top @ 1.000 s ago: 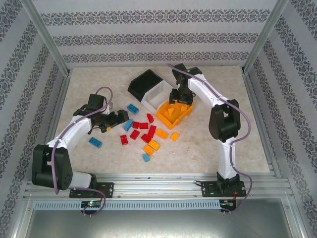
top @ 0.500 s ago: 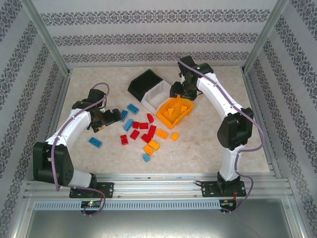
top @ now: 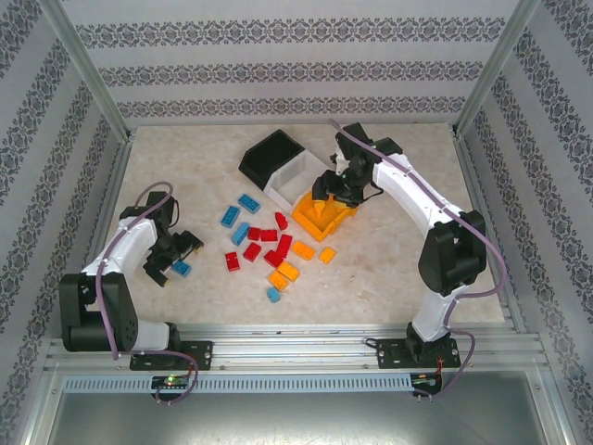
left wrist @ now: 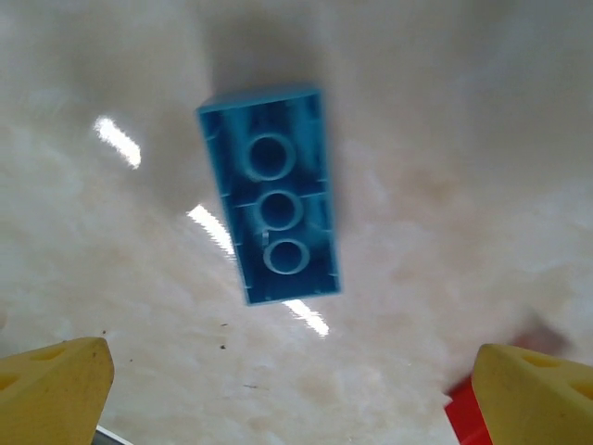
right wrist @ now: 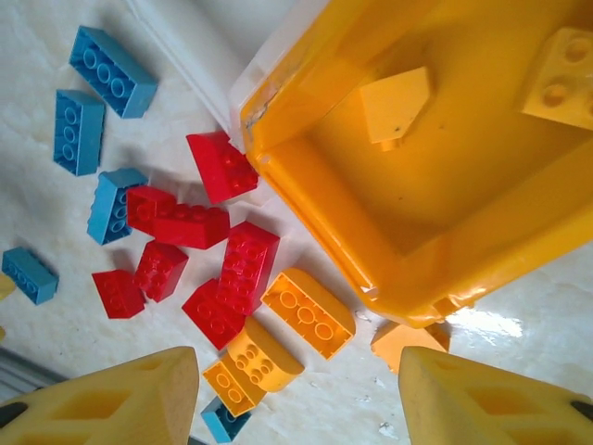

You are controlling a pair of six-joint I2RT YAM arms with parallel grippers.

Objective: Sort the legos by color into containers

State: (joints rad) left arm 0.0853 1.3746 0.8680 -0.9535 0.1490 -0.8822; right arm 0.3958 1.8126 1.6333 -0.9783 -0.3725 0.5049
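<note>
Walls [top: 278,56] papered in grey-and-white floral bands close three sides, with metal posts [top: 86,69] at the corners. The table [top: 371,278] is glossy beige marble pattern, catching bright glints. A metal rail [top: 296,345] lines its near edge.

In the left wrist view the bottom edge is cutting off both yellow fingertips [left wrist: 56,389], and a blurred red lego [left wrist: 460,417] is peeking from behind the one in the lower right corner. In the right wrist view the orange-yellow bin [right wrist: 334,222] is running off the top and right edges, the white bin [right wrist: 232,37] is showing as a sliver, and an orange lego [right wrist: 408,341] is lying half hidden under the orange-yellow bin's corner.
</note>
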